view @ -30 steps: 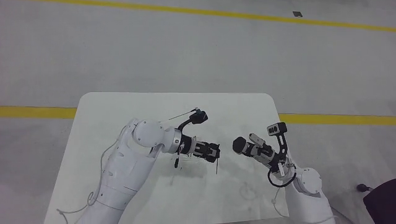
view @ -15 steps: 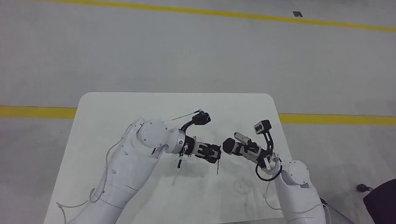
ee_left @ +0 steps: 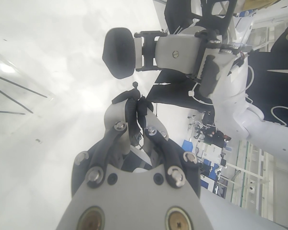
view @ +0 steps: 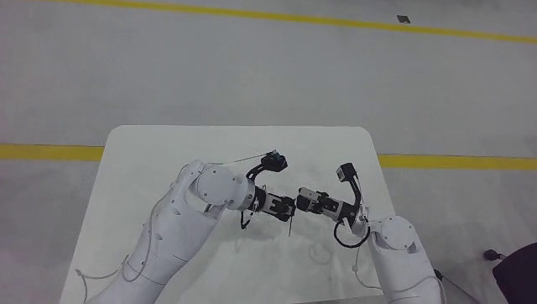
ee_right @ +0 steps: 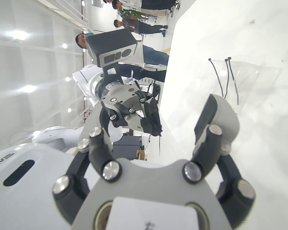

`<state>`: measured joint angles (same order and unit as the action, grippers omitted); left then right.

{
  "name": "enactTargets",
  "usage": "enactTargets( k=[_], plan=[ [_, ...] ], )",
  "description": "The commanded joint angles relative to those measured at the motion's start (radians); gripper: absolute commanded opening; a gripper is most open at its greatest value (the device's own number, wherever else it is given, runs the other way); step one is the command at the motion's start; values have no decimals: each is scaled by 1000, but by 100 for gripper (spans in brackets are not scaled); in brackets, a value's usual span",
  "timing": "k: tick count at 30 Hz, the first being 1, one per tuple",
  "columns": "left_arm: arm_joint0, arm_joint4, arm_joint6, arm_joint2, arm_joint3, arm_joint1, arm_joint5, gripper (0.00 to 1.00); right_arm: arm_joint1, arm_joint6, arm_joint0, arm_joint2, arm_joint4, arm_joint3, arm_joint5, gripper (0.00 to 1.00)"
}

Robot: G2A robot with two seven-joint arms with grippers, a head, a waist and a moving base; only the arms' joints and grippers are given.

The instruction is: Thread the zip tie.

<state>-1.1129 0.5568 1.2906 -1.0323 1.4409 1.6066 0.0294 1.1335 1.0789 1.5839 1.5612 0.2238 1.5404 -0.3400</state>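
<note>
— Two tools nose to nose over the middle of the surface (view: 126, 161), a shade toward its right edge, and neither touches it.

— Take the left tool (ee_left: 136, 104) first: its pads are pinched tight on the zip tie (ee_left: 135, 84), and the little head pokes out just past the fingertips.

— That looks deliberate to me (short grip, stiff head). Held that close, the head can't wobble when something is pushed at it.

— And the strap? From above, a thin dark line hangs from that tool toward the surface, free at the end.

— Which is what the right tool (view: 302, 201) is there for, I'd say. Its jaws stand wide apart, pointed straight at the left one, with nothing gripped between them.

— Close, though! From the top the two are just beside each other; whether they touch, I cannot tell.

— So the step in hand, I judge, is the right tool getting hold of the loose tail so it can be bent round and fed into the head.

— Tricky bit: the tail is thin and dangling, easy to miss or knock aside.

— Also on the surface, three spare ties (ee_right: 228, 77) lie side by side in a clear tray (ee_right: 259, 80), well apart from the action.

— Threading not yet begun, by my reckoning: tail hanging loose, no loop formed.
</note>
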Motion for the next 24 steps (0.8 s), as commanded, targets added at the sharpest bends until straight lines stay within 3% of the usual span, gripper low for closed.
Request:
enactTargets(
  k=[1, 8, 24],
  plan=[
    [1, 4, -3, 7, 3, -5, -10, 0, 0, 4, 1, -1, 5, 5, 0, 39],
    [6, -7, -6, 22, 12, -23, -25, 0, -1, 20, 4, -4, 31, 2, 0, 22],
    [30, -36, -16, 70, 13, -57, -47, 0, 0, 27, -1, -18, 2, -5, 0, 17]
  ],
)
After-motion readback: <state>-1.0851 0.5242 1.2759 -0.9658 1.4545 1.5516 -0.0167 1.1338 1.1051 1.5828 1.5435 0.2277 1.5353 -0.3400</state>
